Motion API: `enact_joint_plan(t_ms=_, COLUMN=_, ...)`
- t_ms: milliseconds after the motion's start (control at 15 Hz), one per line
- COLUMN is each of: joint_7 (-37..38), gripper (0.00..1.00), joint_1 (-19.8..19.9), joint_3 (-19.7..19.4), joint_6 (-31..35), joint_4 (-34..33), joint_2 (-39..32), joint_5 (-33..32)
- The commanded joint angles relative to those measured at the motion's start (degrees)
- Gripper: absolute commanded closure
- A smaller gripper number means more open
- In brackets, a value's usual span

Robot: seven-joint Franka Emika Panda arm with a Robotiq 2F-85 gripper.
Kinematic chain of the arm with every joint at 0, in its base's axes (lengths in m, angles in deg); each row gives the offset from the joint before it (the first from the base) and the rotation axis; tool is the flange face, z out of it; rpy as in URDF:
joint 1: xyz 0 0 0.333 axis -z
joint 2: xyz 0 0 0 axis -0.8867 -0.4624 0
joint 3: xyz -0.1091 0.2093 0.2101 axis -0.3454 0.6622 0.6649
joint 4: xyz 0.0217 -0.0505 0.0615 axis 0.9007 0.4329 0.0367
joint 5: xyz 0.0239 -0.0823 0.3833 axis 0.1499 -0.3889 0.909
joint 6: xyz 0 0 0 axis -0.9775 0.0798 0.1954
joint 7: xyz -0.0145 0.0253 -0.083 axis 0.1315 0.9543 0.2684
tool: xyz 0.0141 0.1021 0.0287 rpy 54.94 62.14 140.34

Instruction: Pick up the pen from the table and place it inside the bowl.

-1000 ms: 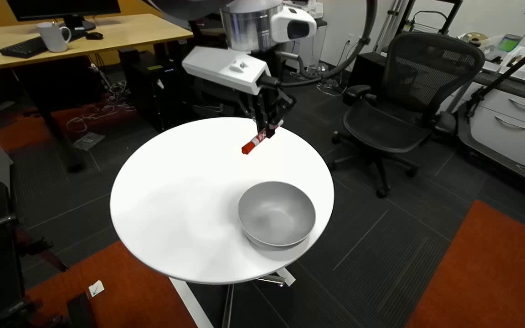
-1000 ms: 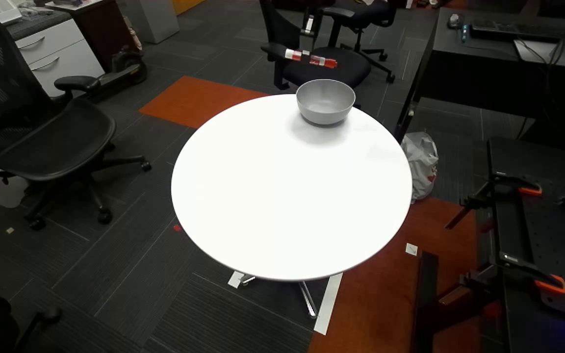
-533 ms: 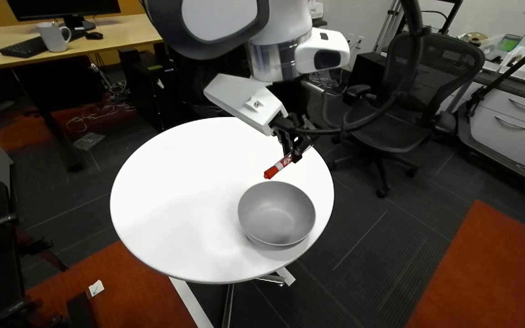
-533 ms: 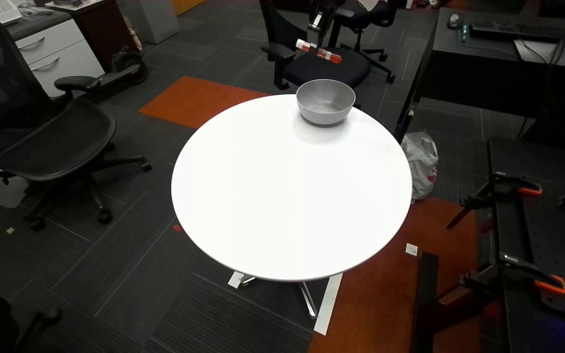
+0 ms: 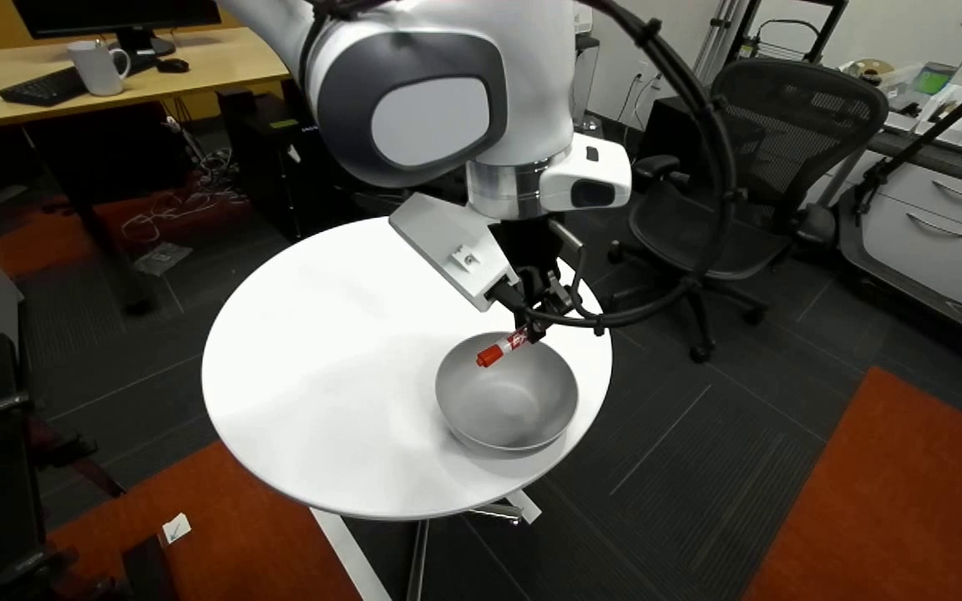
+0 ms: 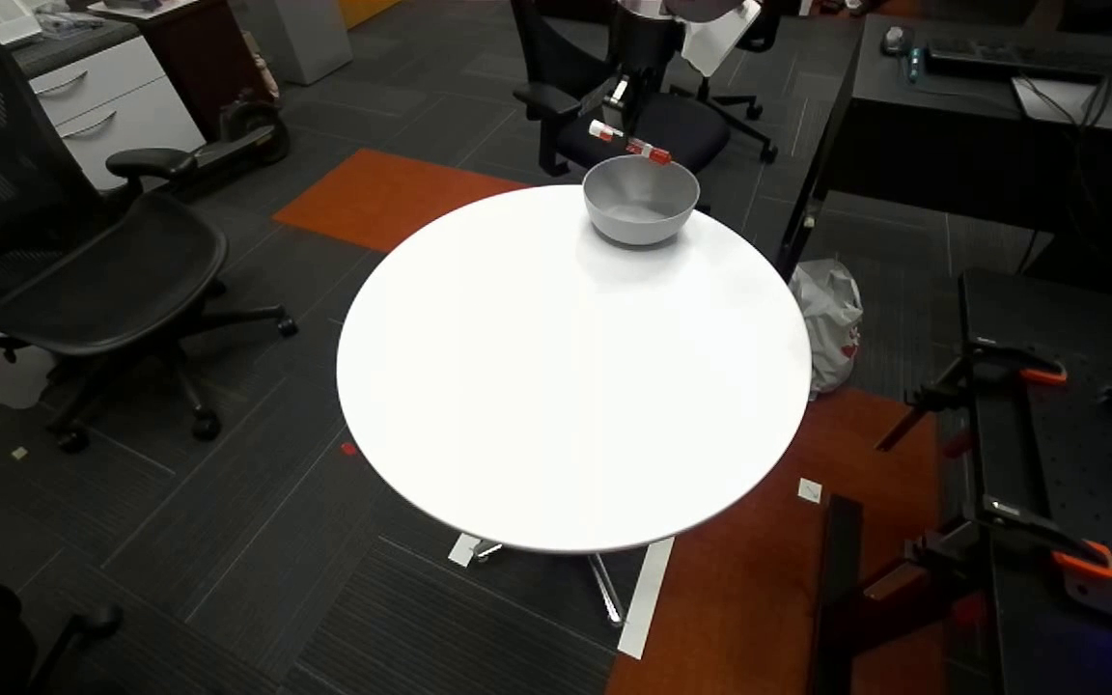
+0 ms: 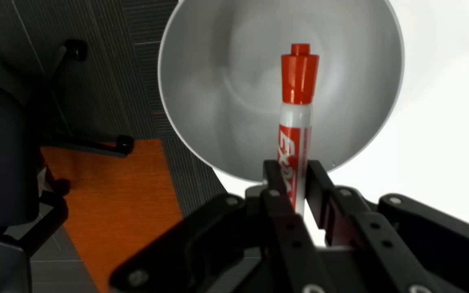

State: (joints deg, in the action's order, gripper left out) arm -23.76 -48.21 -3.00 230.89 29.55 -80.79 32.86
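Left to right, in an exterior view: white top of the counter [image 5: 306, 367]; then the red cap [image 5: 489, 356], leading end of the pen [image 5: 504, 346], seen against the inside of the bowl [image 5: 506, 409]; then, rightmost, the end effector [image 5: 534, 332], clamped on the pen (wrist view agrees: fingers [image 7: 274, 175] on either side of it). The pen is held aloft, cap over the bowl, not yet in it.

Key relation, wrist view: the long axis runs straight out from between the fingers, cap foremost and over the bowl's hollow, while the grip itself lines up with the nearest rim. In both exterior views the cap end looks the lower one.

Judgement: carry almost complete, release outstanding. A shift along the pen's own axis, cap-ward, should bring its middle over the bowl before letting go. Dropped from here, the rear end might catch the rim and tip outward.
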Motion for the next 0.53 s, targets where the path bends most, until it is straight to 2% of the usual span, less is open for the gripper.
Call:
enact_joint_plan(t_ms=0, joint_7=1.8, gripper=0.95, joint_1=0.86, joint_3=0.52, joint_6=0.82, joint_4=-3.27, joint_2=-3.46, joint_5=1.81)
enact_joint_plan(t_ms=267, joint_7=3.24, gripper=0.95, joint_1=0.91, joint_3=0.29, joint_6=-0.1, joint_4=-5.05, joint_2=-5.83, joint_5=2.41)
enact_joint_plan(t_ms=333, joint_7=3.36, gripper=0.55, joint_1=1.01, joint_3=0.38, joint_6=-0.09, joint_4=-5.32, joint_2=-6.2, joint_5=2.58)
enact_joint_plan(t_ms=400, joint_7=3.86, gripper=0.54, joint_1=1.02, joint_3=0.4, joint_6=-0.11, joint_4=-5.51, joint_2=-6.45, joint_5=2.65)
enact_joint_plan(t_ms=467, joint_7=3.92, gripper=0.47, joint_1=1.1, joint_3=0.45, joint_6=-0.13, joint_4=-5.69, joint_2=-6.64, joint_5=2.68)
